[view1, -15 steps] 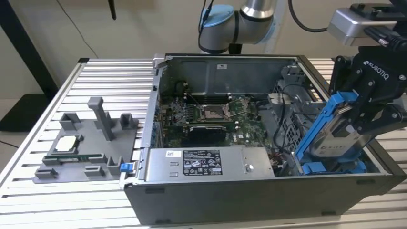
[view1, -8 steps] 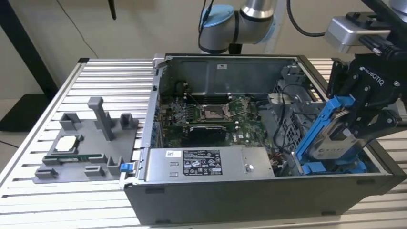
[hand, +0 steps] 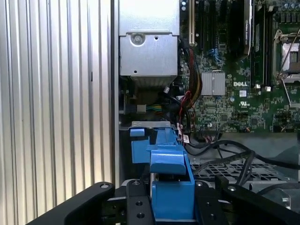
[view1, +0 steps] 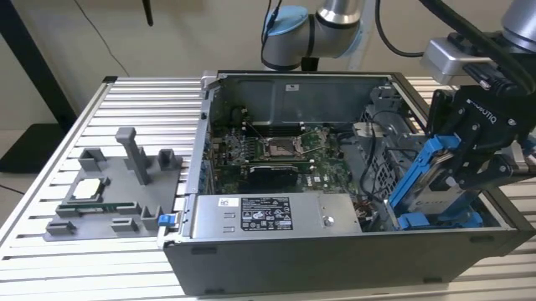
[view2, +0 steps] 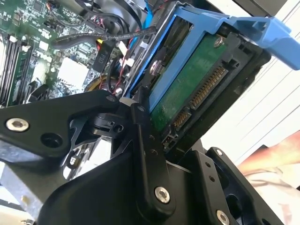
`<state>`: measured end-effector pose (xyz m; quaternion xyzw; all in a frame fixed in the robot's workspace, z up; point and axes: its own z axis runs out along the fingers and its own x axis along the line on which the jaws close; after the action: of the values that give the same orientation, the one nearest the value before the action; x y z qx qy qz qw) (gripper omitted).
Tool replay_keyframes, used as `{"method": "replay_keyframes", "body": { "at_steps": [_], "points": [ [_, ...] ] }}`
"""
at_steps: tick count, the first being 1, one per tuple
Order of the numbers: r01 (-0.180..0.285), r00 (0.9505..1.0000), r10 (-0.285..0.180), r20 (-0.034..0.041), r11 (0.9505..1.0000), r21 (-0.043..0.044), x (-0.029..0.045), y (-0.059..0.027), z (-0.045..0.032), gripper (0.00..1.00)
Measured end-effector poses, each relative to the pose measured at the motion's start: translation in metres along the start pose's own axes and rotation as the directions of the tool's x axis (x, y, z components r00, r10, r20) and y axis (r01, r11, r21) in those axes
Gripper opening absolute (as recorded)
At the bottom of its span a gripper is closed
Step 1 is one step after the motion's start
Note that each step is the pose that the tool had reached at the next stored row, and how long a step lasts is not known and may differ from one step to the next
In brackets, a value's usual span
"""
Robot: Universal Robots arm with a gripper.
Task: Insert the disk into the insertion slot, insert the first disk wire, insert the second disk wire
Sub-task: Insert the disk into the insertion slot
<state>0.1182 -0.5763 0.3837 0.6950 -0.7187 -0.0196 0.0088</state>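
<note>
My gripper (view1: 459, 170) is shut on the disk (view1: 425, 179), a drive in a bright blue carrier. I hold it tilted, lower end down, over the open computer case at the exterior view's right. The lower end reaches the insertion slot (view1: 435, 220), a grey cage bay with blue trim near the case's front corner. In the second wrist view the disk's green circuit board and connector (view2: 190, 91) face the camera, and a black finger (view2: 146, 140) presses on the carrier's edge. In the first wrist view the blue carrier (hand: 169, 180) sits between my fingers, above the slot's blue trim (hand: 139, 146).
A grey power-supply box (view1: 268, 216) lies along the case front, beside the slot. The motherboard (view1: 277, 150) fills the case floor, and loose black and red cables (hand: 190, 101) run near the cage. A grey fixture with a processor (view1: 88, 188) sits on the ribbed table (view1: 50, 251).
</note>
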Motion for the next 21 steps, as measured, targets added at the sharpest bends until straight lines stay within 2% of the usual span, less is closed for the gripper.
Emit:
{"method": "replay_keyframes", "body": {
  "at_steps": [7,19,20,21],
  "points": [
    [0.0,1.0,0.0,0.0,1.0,0.0,0.0001,-0.0002,0.0043,0.0],
    [0.0,1.0,0.0,0.0,1.0,0.0,0.0001,-0.0003,0.0044,0.0],
    [0.0,1.0,0.0,-0.0001,1.0,0.0,0.0001,-0.0003,0.0043,1.0],
    [0.0,1.0,0.0,0.0,1.0,0.0,0.0001,-0.0003,0.0044,1.0]
  ]
}}
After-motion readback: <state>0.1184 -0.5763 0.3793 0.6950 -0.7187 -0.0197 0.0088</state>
